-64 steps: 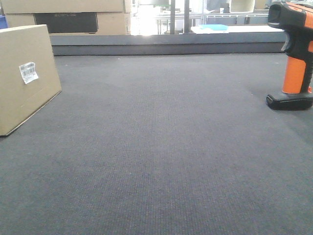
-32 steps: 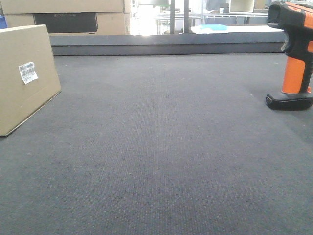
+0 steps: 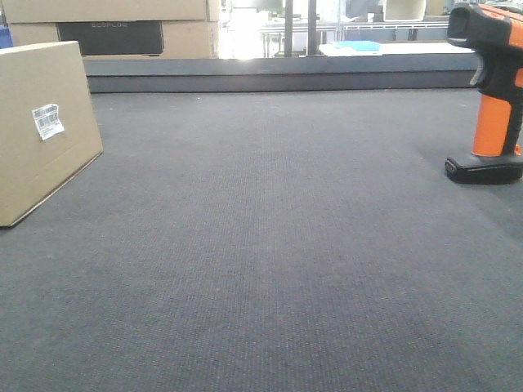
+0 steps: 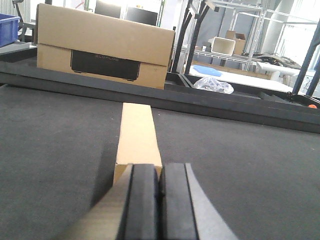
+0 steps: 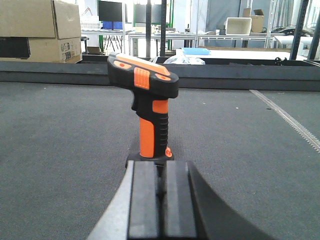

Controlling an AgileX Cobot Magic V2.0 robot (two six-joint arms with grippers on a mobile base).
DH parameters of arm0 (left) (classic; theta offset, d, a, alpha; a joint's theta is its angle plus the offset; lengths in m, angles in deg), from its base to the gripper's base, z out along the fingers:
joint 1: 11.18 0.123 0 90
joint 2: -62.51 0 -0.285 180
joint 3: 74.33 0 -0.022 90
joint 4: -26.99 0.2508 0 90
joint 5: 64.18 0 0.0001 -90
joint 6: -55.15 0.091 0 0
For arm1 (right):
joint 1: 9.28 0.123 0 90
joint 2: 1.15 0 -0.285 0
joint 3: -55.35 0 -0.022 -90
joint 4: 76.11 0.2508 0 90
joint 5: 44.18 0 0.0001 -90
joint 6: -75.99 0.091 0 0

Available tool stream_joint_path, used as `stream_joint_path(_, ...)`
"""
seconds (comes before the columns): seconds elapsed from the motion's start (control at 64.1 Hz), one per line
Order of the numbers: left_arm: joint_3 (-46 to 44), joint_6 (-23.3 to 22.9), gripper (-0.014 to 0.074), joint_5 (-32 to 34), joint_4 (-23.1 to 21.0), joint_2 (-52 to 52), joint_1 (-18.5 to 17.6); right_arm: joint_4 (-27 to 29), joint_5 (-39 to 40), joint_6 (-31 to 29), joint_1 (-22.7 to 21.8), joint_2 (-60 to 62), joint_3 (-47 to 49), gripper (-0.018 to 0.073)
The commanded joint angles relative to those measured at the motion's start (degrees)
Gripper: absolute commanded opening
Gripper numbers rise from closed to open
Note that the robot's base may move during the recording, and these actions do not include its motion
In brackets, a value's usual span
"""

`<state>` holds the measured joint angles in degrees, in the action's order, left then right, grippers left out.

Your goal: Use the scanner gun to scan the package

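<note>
The package (image 3: 41, 131), a plain brown cardboard box standing on edge, is at the left of the dark mat, its white barcode label (image 3: 47, 121) facing the front camera. In the left wrist view its narrow top edge (image 4: 137, 130) runs away straight ahead of my left gripper (image 4: 160, 167), which is shut and holds nothing. The scanner gun (image 3: 493, 98) stands upright on its black foot at the right. In the right wrist view the scanner gun (image 5: 150, 100) is just beyond my right gripper (image 5: 161, 164), which is shut and empty. Neither gripper shows in the front view.
Bigger cardboard boxes with a dark printed panel (image 3: 110, 33) (image 4: 102, 47) sit behind a raised dark ledge (image 3: 278, 73) at the mat's far edge. A blue bin (image 4: 7, 27) and a clear plastic bag (image 4: 214, 85) lie beyond it, with metal shelving behind.
</note>
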<state>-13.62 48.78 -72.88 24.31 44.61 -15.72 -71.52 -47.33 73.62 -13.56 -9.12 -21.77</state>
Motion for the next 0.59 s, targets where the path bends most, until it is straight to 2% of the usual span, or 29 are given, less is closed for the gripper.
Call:
stream_joint_path(0.0,0.1,-0.3,-0.0111,1.1,-0.2,0.2,0.2,0.3,1.5,0.1,-0.2,0.2,-0.1,-0.0162)
stream_joint_path(0.577,0.4,-0.3,-0.0111,1.1,-0.2,0.2,0.2,0.3,1.6,0.1,-0.2,0.2,-0.1,-0.0162)
